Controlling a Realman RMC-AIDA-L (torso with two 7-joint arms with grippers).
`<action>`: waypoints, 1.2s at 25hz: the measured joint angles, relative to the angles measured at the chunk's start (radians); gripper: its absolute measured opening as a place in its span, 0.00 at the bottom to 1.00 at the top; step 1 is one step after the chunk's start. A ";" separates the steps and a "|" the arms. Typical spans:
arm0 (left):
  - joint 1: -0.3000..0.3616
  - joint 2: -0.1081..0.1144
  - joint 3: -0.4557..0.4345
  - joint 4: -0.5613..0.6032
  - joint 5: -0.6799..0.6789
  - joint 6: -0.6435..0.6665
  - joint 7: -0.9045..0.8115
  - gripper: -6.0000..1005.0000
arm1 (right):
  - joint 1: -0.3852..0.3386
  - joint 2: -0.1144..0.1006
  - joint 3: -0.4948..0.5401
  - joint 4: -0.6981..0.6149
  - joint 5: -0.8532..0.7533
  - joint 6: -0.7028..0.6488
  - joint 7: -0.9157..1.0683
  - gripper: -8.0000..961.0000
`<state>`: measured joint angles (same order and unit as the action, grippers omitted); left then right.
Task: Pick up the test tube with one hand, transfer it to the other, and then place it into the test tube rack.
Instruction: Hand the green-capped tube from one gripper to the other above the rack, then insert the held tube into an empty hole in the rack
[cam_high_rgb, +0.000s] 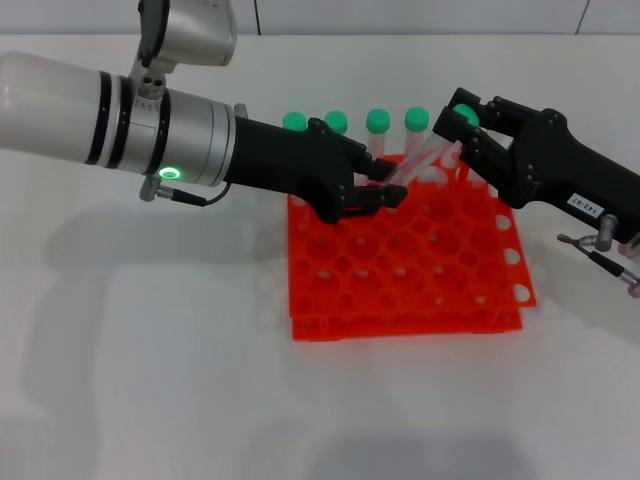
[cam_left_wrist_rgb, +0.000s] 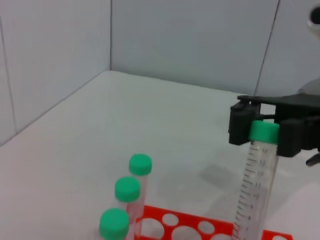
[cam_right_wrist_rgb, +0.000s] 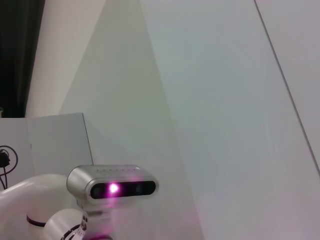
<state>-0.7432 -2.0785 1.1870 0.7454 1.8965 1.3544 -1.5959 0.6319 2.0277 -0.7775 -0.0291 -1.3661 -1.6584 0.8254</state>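
Green-capped tubes standing in the rack: four (cam_high_rgb: 293, 122) (cam_high_rgb: 336, 122) (cam_high_rgb: 378, 121) (cam_high_rgb: 416, 120), in a row just behind the left gripper
Green-capped test tube held up: one (cam_high_rgb: 425, 155), slanting between the two grippers
Test tube rack: one (cam_high_rgb: 420, 300), orange-red, beneath both grippers
Grippers: two, the left gripper (cam_high_rgb: 375, 185) and the right gripper (cam_high_rgb: 462, 122)
Left wrist camera unit: one (cam_right_wrist_rgb: 112, 186), seen from the right wrist

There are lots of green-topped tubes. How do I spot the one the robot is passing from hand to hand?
Find the orange-red rack in the middle of the white table. Above its far edge, the two black grippers meet: the left gripper and the right gripper. The test tube slants between them, its green cap in the right gripper, while the other tubes stand upright in the rack.
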 joint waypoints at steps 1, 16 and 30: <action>0.000 0.000 0.000 0.005 0.001 0.001 -0.010 0.21 | 0.000 0.000 0.000 0.000 0.000 0.000 0.001 0.27; 0.245 -0.002 -0.006 0.437 -0.010 0.083 -0.206 0.75 | -0.004 -0.003 -0.008 -0.023 -0.001 -0.010 0.006 0.27; 0.615 -0.006 -0.076 0.397 -0.350 0.055 0.142 0.89 | 0.026 -0.008 -0.117 -0.199 -0.013 0.039 0.141 0.27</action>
<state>-0.1279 -2.0841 1.1111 1.1421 1.5462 1.4096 -1.4538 0.6575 2.0196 -0.8950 -0.2278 -1.3790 -1.6189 0.9665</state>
